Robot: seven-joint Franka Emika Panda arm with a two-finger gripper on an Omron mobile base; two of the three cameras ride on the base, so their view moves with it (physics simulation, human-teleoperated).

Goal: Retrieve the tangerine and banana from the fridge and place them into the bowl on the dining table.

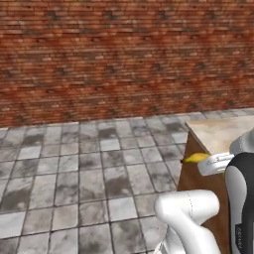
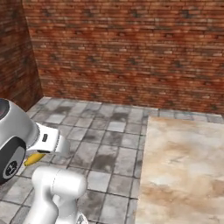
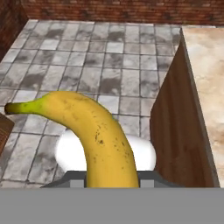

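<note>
While the white arm reaches forward, its gripper (image 3: 111,177) pinches the banana (image 3: 94,135), fingers pressed against the fruit's lower end. The yellow, brown-speckled banana curves up and away from the hand, hanging in the air above the grey tiled floor (image 3: 100,57), just beside the dining table (image 3: 205,83) and near its wooden side. A red brick wall (image 1: 124,54) stands beyond the dining table.

So the tabletop (image 2: 183,166) is that beige-and-brown marbled stone slab with a dark wood side panel under its edge. It sits on a floor (image 1: 74,163) of grey mottled square tiles running back to the brick wall (image 1: 124,54).
</note>
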